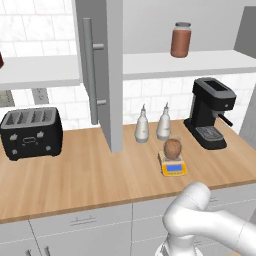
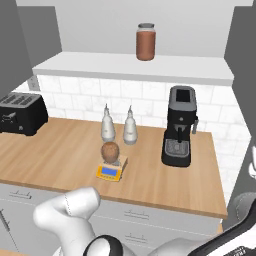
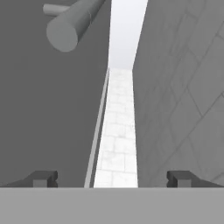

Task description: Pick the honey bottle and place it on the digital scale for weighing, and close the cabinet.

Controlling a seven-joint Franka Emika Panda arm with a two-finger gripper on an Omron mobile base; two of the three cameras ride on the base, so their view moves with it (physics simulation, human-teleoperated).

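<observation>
The tan-brown honey bottle stands upright on the grey plate of the yellow digital scale on the wooden counter. The grey cabinet above is open, its left door swung out edge-on with a long bar handle. In the hand view my gripper is open with nothing between its fingertips. It looks along a grey door face with the bar handle at the top left. A narrow strip of white tile runs between that face and another grey panel.
A reddish-brown jar stands on the cabinet shelf. Two whitish bottles are behind the scale. A black coffee machine is to the right and a black toaster to the left.
</observation>
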